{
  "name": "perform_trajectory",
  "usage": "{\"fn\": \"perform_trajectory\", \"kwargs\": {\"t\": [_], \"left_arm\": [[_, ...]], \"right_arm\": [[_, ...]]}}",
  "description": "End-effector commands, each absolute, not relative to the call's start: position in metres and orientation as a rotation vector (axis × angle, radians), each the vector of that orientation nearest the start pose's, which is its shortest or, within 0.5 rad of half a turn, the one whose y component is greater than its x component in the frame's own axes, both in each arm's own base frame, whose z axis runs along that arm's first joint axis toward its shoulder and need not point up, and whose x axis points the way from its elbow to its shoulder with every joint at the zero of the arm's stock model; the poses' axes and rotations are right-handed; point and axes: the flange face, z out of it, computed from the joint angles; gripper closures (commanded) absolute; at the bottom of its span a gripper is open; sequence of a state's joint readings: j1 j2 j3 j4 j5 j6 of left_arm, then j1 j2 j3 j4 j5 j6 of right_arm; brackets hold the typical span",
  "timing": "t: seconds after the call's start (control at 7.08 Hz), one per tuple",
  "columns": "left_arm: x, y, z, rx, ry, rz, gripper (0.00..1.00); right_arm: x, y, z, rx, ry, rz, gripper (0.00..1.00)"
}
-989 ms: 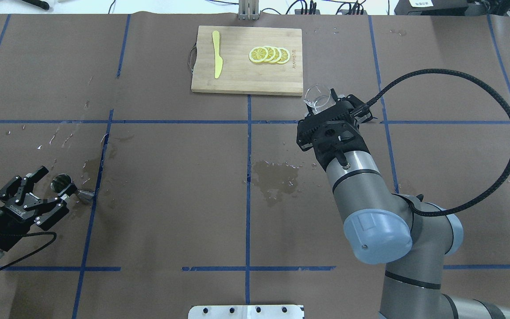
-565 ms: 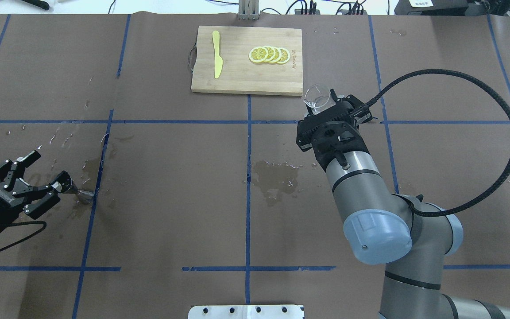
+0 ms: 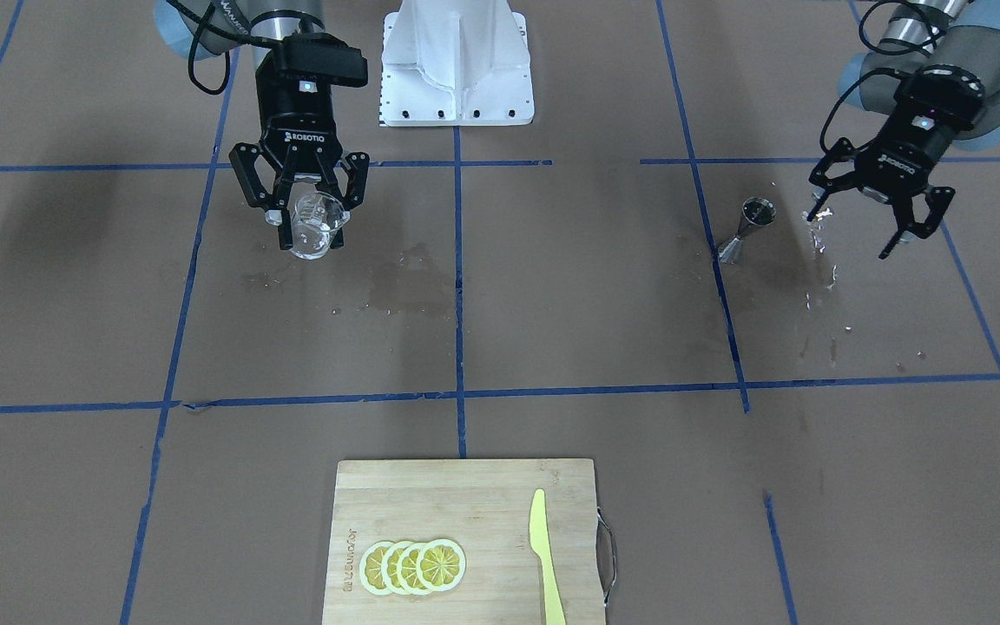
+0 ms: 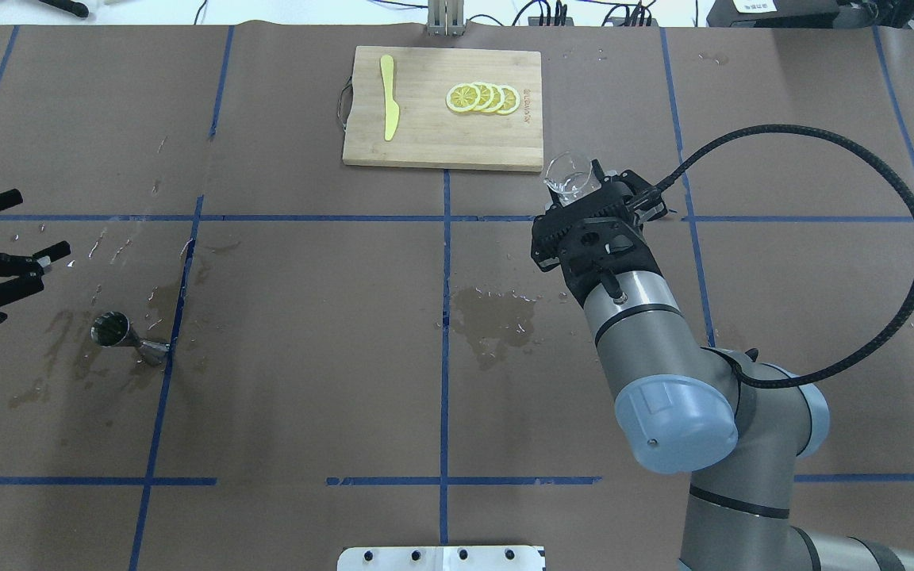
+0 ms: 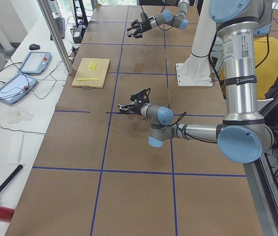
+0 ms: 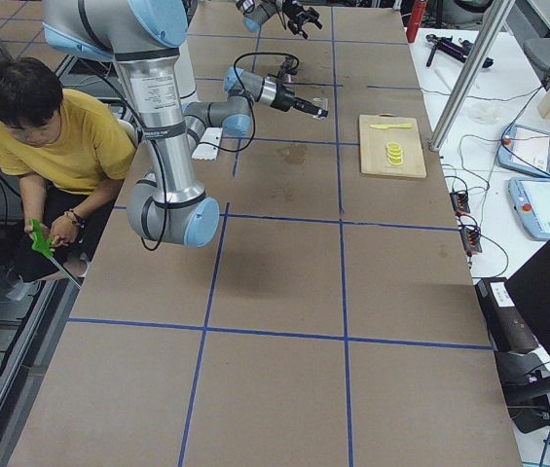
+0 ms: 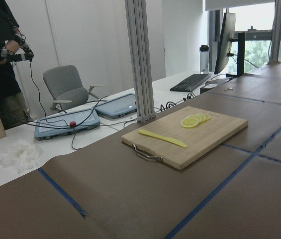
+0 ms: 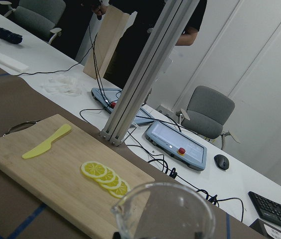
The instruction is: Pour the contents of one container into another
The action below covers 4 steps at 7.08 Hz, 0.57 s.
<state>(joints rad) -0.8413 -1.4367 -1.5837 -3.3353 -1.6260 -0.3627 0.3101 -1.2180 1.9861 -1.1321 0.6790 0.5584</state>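
The clear beaker (image 4: pixel 570 176) hangs above the table right of centre, with my right gripper (image 4: pixel 584 194) shut on it. In the front-facing view the beaker (image 3: pixel 311 239) sits between the right gripper's (image 3: pixel 309 219) fingers. Its rim (image 8: pixel 165 209) fills the bottom of the right wrist view. The steel jigger (image 4: pixel 120 335) stands alone on a wet patch at the table's left, and also appears as the jigger (image 3: pixel 747 227) in the front-facing view. My left gripper (image 4: pixel 38 224) is open and empty, apart from the jigger at the table's left edge, seen as the left gripper (image 3: pixel 850 232) in the front-facing view.
A wooden cutting board (image 4: pixel 425 135) lies at the far middle with a yellow knife (image 4: pixel 388 95) and lemon slices (image 4: pixel 482 97) on it. A wet stain (image 4: pixel 497 313) marks the table's centre. A person (image 6: pixel 51 146) sits beside the robot's base.
My left gripper has drawn back from the jigger, moving left and toward the far side. The jigger stays standing where it was. The right arm and beaker have not moved.
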Motion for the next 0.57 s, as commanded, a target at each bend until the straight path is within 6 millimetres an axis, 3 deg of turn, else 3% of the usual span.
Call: {"fn": "perform_trajectory", "kwargs": {"t": [0.0,0.14,0.42], "left_arm": [[0.139,-0.474,0.516,1.237,0.719,0.496,0.01],[0.134,-0.498,0.516,1.148,0.666,0.501,0.00],[0.121,-0.495,0.539,1.104,0.629,0.495,0.00]], "right_arm": [[-0.435,-0.360,0.219,1.283,-0.400,-0.058,1.00],[-0.435,-0.360,0.219,1.283,-0.400,-0.058,1.00],[-0.435,-0.360,0.219,1.283,-0.400,-0.058,1.00]]}}
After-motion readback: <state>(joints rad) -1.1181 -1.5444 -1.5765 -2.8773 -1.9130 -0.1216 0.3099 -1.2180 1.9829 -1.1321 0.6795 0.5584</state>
